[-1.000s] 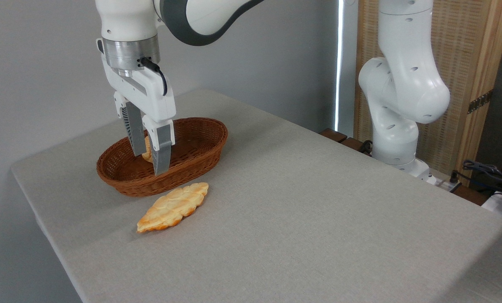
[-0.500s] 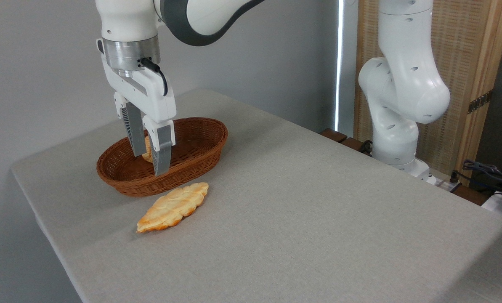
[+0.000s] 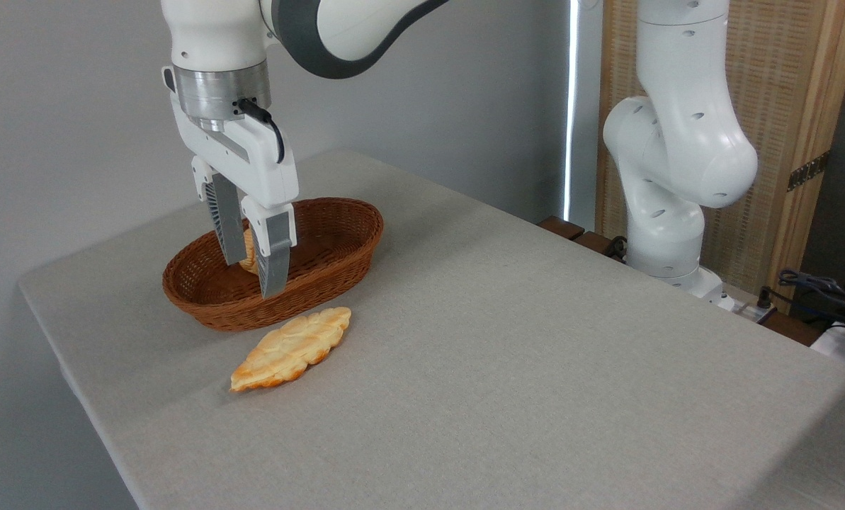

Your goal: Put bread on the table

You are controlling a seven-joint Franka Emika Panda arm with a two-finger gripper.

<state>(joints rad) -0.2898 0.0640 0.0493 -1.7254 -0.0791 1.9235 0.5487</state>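
The bread (image 3: 249,253) is a small orange-brown bun, showing only as a sliver between the two grey fingers. My gripper (image 3: 252,278) reaches down into the brown wicker basket (image 3: 337,244) at the table's back left, and its fingers stand open on both sides of the bun. Most of the bun is hidden behind the nearer finger (image 3: 274,258). Whether it still touches the basket floor cannot be told. The table (image 3: 507,354) is covered in plain light-grey cloth.
A long flat pale-golden loaf (image 3: 291,348) lies on the cloth just in front of the basket. The arm's white base (image 3: 677,177) stands at the back right, with cables (image 3: 822,290) beside it. The cloth spreads bare toward the right and front.
Almost nothing differs; the gripper has shifted only a few pixels to the right, with the bun still between its fingers.
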